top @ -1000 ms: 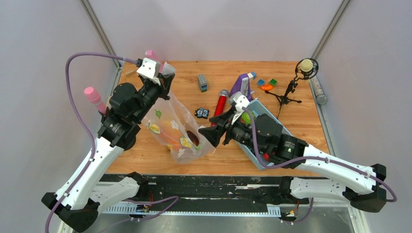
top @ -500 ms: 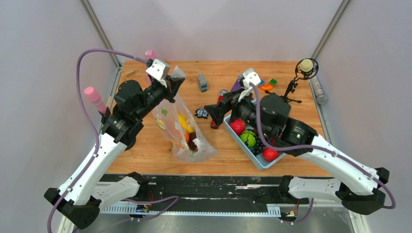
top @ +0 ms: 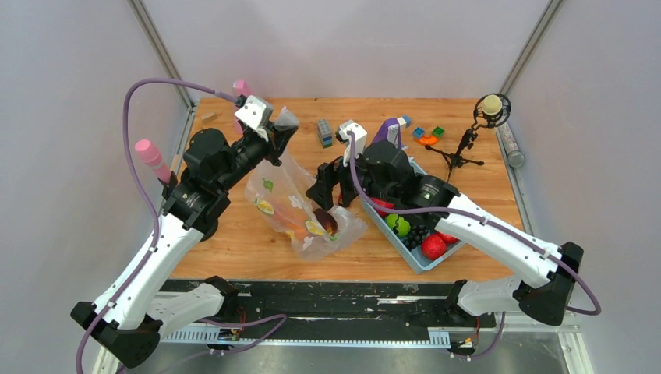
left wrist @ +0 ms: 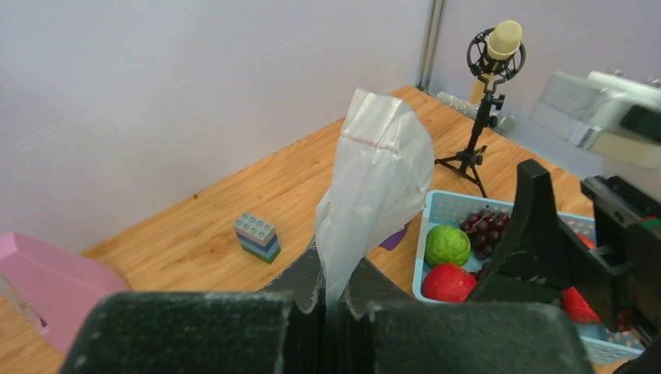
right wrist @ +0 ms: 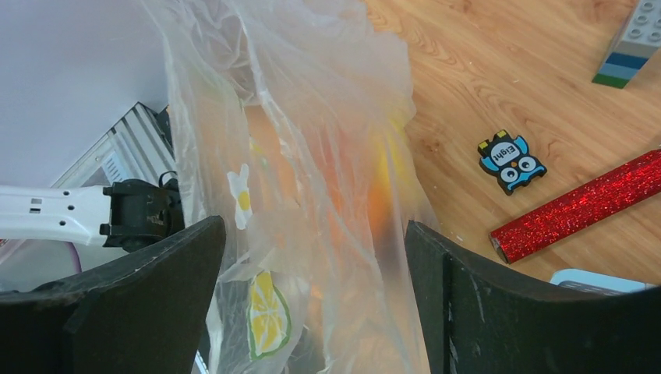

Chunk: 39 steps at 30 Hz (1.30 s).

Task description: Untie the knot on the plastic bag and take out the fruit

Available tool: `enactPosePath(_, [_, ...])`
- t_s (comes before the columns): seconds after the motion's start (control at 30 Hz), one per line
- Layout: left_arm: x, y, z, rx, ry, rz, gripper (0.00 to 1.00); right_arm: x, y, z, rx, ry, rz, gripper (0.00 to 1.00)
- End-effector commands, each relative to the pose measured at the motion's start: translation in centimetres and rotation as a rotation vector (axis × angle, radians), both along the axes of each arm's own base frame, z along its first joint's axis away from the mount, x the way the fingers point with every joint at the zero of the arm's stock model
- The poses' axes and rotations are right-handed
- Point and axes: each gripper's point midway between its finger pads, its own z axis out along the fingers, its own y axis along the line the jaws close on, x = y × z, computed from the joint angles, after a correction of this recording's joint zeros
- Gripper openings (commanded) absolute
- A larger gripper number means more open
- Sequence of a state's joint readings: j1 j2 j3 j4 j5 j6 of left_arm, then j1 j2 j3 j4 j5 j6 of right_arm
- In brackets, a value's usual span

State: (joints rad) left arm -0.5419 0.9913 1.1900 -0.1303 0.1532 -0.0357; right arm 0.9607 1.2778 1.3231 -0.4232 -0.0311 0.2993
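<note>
At the plastic bag (top: 347,228), right tool (top: 330,193) just arrived, jaws wide. Left tool (top: 274,139) clamps its top; fruit (top: 296,206) still inside.

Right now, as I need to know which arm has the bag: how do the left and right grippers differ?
The left gripper is shut, its jaws pinching the top of the plastic bag. The right gripper is open, its jaws spread to either side of the bag's body without pinching it. The left gripper is at the bag's far end, while the right gripper is by its bulging middle. Both have black jaws and are at the same bag.
</note>
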Motion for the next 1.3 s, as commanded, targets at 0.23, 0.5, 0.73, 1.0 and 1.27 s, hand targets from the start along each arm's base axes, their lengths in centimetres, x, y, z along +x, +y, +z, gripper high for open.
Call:
enactPosePath(0.23, [-0.9,0.2,2.2,-0.033,-0.069,-0.021,0.0,1.2,1.6,-3.0,-0.034,0.038,-0.014,0.73])
enactPosePath(0.5, [-1.2,0.0,1.6,-0.041,-0.058,-0.035,0.0,2.2,2.5,-5.5,-0.081,0.056,-0.024,0.58])
enactPosePath(0.73, [-0.5,1.1,0.4,-0.046,-0.019,0.039,0.0,2.3,2.6,-5.3,-0.056,0.04,-0.026,0.16])
enactPosePath(1.0, [0.5,3.3,-1.1,-0.057,0.072,0.185,0.24,3.5,0.8,-3.3,0.041,0.02,-0.157,0.0])
enactPosePath(1.27, [0.0,4.9,-2.8,-0.084,0.207,0.277,0.93,4.5,0.2,-1.6,0.138,0.078,-0.269,0.0])
